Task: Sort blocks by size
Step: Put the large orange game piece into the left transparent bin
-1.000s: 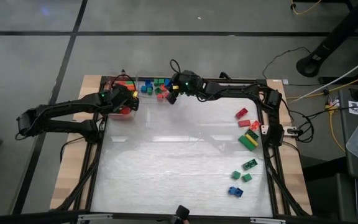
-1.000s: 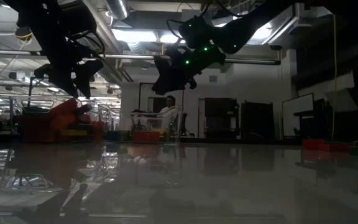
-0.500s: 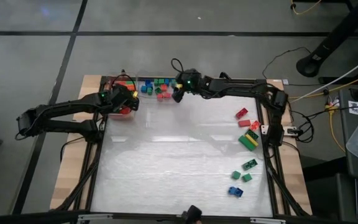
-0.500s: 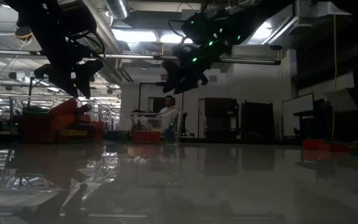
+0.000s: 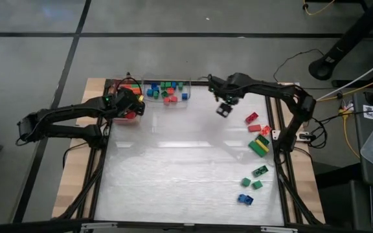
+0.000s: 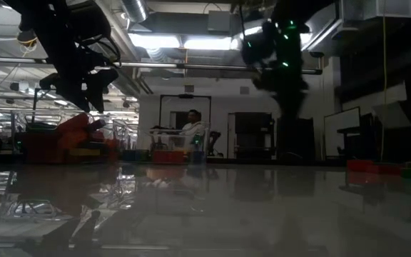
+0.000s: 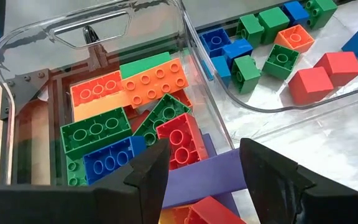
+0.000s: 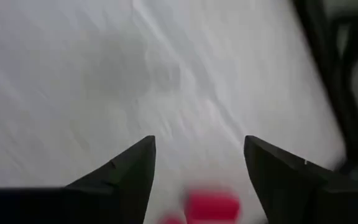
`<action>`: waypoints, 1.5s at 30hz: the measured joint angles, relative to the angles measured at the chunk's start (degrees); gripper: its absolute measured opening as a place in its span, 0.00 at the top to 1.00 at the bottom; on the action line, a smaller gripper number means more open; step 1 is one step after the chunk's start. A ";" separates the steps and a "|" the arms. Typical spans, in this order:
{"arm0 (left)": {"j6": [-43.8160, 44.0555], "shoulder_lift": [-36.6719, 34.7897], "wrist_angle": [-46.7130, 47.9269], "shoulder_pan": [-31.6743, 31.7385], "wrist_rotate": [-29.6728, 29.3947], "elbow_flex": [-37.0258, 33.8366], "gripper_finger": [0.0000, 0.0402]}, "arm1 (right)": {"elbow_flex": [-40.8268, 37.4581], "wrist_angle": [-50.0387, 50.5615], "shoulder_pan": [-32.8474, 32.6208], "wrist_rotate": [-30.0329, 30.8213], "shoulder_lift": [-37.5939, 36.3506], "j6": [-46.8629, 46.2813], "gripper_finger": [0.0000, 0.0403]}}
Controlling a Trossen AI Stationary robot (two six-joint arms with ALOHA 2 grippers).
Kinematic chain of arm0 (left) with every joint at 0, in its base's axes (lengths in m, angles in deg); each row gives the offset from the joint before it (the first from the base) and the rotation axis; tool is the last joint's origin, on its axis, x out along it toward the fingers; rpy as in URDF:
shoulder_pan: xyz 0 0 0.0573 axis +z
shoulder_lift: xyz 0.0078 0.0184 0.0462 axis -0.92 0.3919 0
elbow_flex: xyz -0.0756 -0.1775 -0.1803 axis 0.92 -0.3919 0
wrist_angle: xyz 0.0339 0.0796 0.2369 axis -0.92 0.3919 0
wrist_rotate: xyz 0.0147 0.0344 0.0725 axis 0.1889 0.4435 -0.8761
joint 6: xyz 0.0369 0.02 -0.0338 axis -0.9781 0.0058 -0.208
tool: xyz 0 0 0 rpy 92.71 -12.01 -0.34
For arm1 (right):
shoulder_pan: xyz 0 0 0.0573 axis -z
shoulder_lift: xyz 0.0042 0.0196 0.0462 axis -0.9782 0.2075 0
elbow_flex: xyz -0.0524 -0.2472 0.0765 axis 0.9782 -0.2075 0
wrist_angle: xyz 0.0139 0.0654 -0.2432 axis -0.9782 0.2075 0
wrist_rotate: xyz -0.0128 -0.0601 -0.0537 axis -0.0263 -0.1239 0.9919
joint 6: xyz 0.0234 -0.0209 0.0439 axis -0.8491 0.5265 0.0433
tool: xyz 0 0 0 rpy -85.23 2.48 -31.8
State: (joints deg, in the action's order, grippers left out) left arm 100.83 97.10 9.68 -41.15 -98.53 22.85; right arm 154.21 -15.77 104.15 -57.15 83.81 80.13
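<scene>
Beyond the right gripper's (image 8: 197,168) parted, empty fingers lies a red block (image 8: 211,204).

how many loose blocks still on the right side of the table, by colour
red: 3
yellow: 1
green: 5
blue: 1
total: 10, as far as the high view shows
</scene>
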 joint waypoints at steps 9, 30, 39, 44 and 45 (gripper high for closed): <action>-0.02 0.00 0.00 0.00 0.00 0.00 0.55 | -9.86 7.96 6.80 -5.10 0.11 -6.89 0.41; 0.00 0.00 0.00 0.00 0.00 0.00 0.55 | -22.65 7.04 9.38 5.19 0.11 23.81 0.41; 0.15 0.00 -0.02 0.00 0.00 -0.02 0.55 | -22.65 6.27 4.60 8.75 0.11 33.61 0.41; 0.16 0.00 -0.01 0.00 0.00 -0.01 0.55 | -22.65 3.84 1.90 11.10 0.11 39.96 0.41; 0.18 0.00 -0.02 0.00 0.00 -0.02 0.55 | -22.65 2.79 1.73 11.02 0.11 40.99 0.41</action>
State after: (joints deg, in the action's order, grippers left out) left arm 101.01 97.10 9.66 -41.15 -98.53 22.83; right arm 131.55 -12.98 105.88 -46.13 83.92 121.12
